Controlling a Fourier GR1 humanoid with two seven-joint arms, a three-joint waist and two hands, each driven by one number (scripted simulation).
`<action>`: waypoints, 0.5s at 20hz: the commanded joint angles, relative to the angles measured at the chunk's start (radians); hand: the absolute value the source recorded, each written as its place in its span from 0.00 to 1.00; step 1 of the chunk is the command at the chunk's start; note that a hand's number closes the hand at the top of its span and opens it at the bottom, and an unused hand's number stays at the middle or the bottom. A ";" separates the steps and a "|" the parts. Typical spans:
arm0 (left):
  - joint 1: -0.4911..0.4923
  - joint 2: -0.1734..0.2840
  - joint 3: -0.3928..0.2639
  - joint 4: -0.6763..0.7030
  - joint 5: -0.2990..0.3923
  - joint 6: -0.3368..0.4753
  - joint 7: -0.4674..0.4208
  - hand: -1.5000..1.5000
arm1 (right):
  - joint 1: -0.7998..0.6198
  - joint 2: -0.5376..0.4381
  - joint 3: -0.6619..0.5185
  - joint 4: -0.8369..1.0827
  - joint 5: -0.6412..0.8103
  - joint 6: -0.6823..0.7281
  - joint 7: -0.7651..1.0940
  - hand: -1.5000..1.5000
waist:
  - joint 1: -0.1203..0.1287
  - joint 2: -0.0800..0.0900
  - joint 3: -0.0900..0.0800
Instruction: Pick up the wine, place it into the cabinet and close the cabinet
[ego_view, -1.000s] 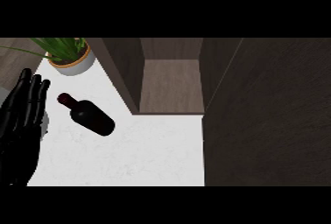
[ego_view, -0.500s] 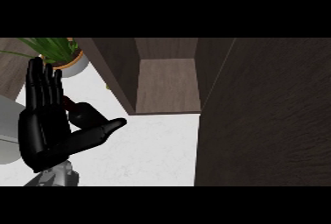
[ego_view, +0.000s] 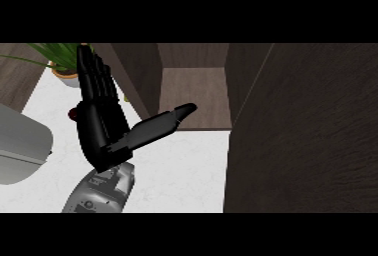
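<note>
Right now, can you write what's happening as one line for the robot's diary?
left hand: open, over wine bottle | bottle: mostly hidden, on counter | cabinet: open | right hand: unseen

Light falls evenly and softly from above; the white counter (ego_view: 184, 170) is the brightest surface I see, without glare. My black hand (ego_view: 100, 127) reads almost as a silhouette, with faint sheen along the thumb. The cabinet (ego_view: 193, 97) interior is dim, and the door (ego_view: 303, 130) beside it darker still. Edges look slightly soft throughout.
</note>
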 joint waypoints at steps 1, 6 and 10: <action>-0.110 0.000 -0.088 0.057 -0.064 0.143 0.094 0.00 | -0.014 -0.032 -0.096 0.011 -0.094 0.033 0.019 0.00 | 0.006 0.002 0.001; -0.196 0.000 -0.012 0.086 -0.088 0.127 0.152 0.00 | -0.096 -0.026 -0.083 -0.067 -0.090 -0.022 0.151 0.00 | 0.008 0.002 0.000; -0.100 0.000 -0.077 -0.020 -0.175 0.155 0.228 0.00 | -0.006 -0.015 -0.048 -0.136 -0.071 -0.011 0.153 0.00 | 0.010 -0.001 0.001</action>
